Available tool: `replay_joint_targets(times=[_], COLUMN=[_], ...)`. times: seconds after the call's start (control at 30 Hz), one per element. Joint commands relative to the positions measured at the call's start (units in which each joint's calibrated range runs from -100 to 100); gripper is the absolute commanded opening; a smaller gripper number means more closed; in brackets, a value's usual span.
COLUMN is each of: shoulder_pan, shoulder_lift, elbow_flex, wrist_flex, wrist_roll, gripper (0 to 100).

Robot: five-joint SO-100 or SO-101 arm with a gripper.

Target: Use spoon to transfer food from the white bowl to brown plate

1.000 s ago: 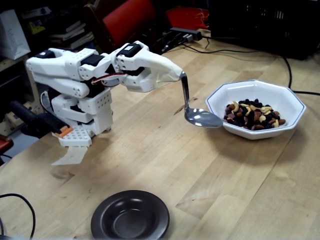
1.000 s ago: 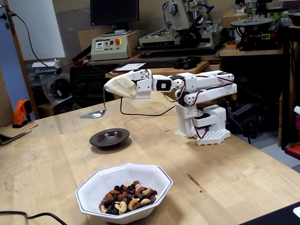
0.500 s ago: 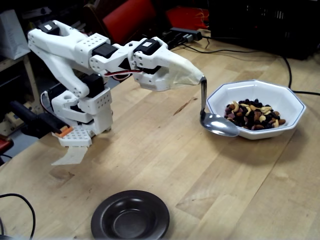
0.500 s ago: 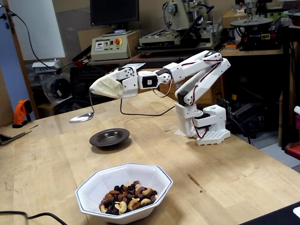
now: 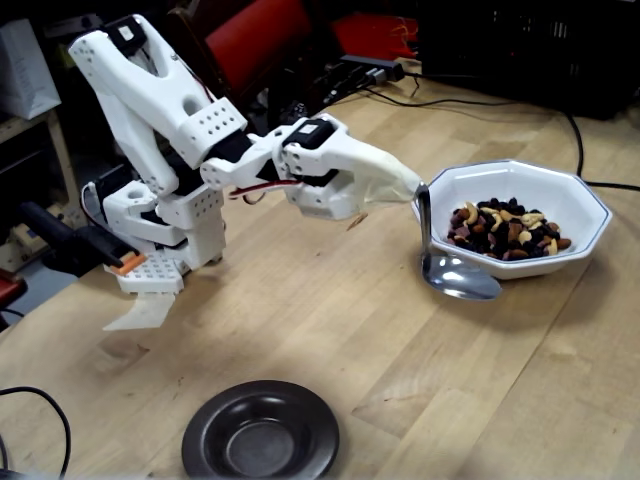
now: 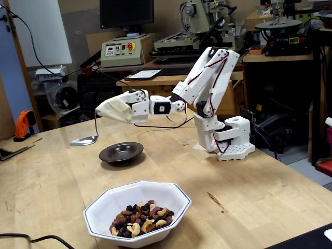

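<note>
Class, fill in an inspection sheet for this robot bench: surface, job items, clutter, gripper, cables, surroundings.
Surface: pale wooden table, some dark marks.
Job's things: white bowl holds the food; spoon hangs bowl-down from the gripper, looks empty; brown plate empty.
Clutter: nothing seen loose on the table near the job.
Grippers: gripper, cloth-covered, shut on the spoon handle.
Cables: black cables across the far table edge; another at the near corner.
Surroundings: orange clamp, monitor, workshop machines behind.
</note>
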Motion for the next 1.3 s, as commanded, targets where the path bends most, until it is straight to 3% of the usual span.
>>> replay_joint_targets(times=[0.0, 0.37, 0.57, 0.9, 1.27], shoulder_pan=[-0.16, -0.61, -7.13, -17.50, -27.50], shoulder_lift=[6.63, 19.98, 20.32, 16.98, 17.67], elbow_flex=[-2.42, -8.18, -7.47, -7.56, -7.38], wrist_flex=[-7.42, -13.98, -15.56, -14.77, -14.77], wrist_roll=[0.20, 0.20, 0.68, 8.60, 9.67], gripper=[4, 4, 4, 4, 4])
